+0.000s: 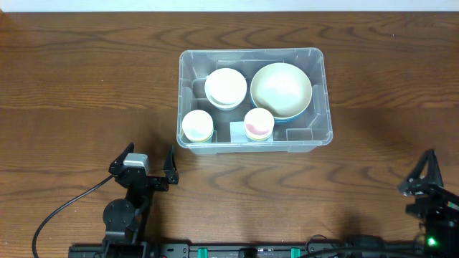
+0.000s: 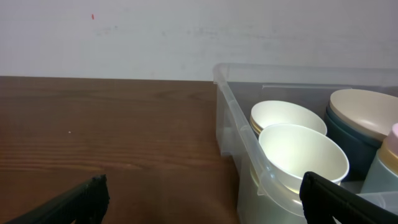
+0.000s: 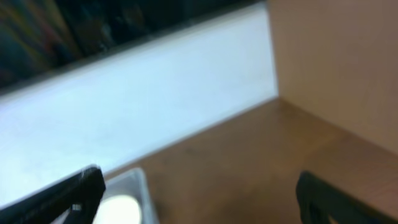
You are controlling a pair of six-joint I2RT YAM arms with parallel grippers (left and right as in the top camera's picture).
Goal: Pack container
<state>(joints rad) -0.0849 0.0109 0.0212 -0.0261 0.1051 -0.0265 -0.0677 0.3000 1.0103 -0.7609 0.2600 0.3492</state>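
Observation:
The clear plastic container (image 1: 319,86) stands at the middle back of the table. Inside it are a large cream bowl on a blue one (image 1: 280,89), a stack of cream bowls (image 1: 226,87), a small cream bowl (image 1: 197,125) and a small bowl with pink inside (image 1: 259,123). My left gripper (image 1: 147,163) is open and empty, near the front edge, in front of the container's left corner. The left wrist view shows the container (image 2: 227,99) and its bowls (image 2: 303,155) between my open fingers (image 2: 202,196). My right gripper (image 1: 422,178) is open and empty at the front right; its wrist view shows its spread fingers (image 3: 199,193).
The brown wooden table (image 1: 86,86) lies bare around the container. A cable (image 1: 61,211) runs from the left gripper's wrist to the front edge. A pale wall (image 2: 155,37) stands behind the table.

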